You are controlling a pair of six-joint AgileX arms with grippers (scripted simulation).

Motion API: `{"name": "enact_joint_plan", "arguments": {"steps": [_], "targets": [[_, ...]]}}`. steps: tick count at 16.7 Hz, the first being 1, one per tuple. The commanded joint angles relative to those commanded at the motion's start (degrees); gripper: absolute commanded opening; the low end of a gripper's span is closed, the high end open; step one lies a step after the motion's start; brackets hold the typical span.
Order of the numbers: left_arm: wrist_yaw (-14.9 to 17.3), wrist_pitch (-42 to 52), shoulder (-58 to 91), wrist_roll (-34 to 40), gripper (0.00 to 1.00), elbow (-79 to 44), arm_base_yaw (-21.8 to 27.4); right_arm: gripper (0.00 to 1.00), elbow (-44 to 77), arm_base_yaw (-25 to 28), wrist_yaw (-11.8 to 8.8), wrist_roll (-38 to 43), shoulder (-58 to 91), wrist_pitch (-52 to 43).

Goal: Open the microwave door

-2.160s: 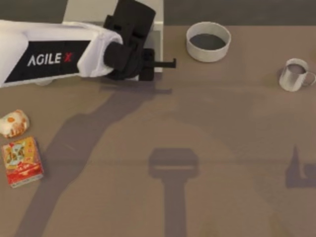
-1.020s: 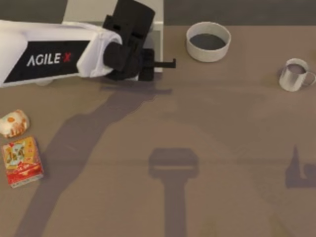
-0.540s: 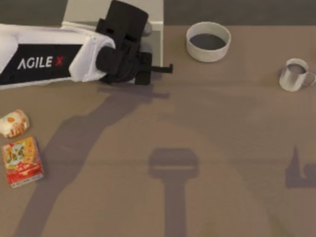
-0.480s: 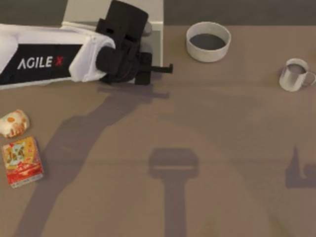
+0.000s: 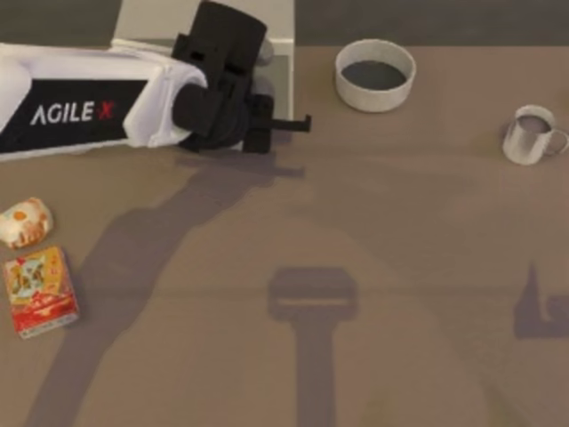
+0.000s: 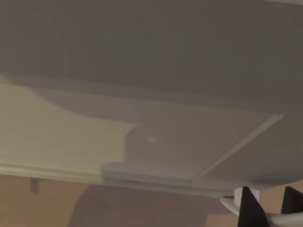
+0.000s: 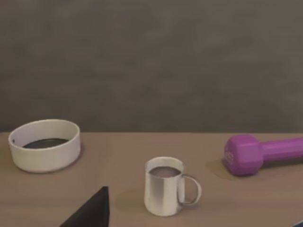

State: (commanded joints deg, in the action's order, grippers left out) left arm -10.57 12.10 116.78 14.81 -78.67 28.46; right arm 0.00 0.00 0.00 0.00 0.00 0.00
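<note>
Microwave [image 5: 277,67] front facing table's near edge (mostly hidden), left gripper [image 5: 283,124] beside it

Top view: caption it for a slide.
Left gripper at the microwave front; bowl and mug stand right.

One microwave [image 5: 209,22] stands at about eleven o'clock on the table [image 5: 400,267], and one white AgileX arm [image 5: 89,102] reaches across it. One round white bowl [image 5: 375,74] with a dark inside sits near one o'clock. One metal mug [image 5: 532,133] is at about two o'clock. One purple dumbbell [image 7: 262,153] shows only in the right wrist view. At about eight o'clock lie one red and yellow snack box [image 5: 40,291] and one small rounded food packet [image 5: 25,221].
</note>
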Motion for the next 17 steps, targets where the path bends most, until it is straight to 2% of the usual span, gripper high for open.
{"name": "enact_joint_plan", "arguments": {"steps": [14, 17], "targets": [[0.0, 0.0, 0.0, 0.0, 0.0, 0.0, 0.0, 1.0, 0.0, 0.0, 0.0, 0.0, 0.0, 0.0], [0.79, -0.19, -0.21, -0.37, 0.0, 0.45, 0.23, 1.0, 0.0, 0.0, 0.0, 0.0, 0.0, 0.0]]}}
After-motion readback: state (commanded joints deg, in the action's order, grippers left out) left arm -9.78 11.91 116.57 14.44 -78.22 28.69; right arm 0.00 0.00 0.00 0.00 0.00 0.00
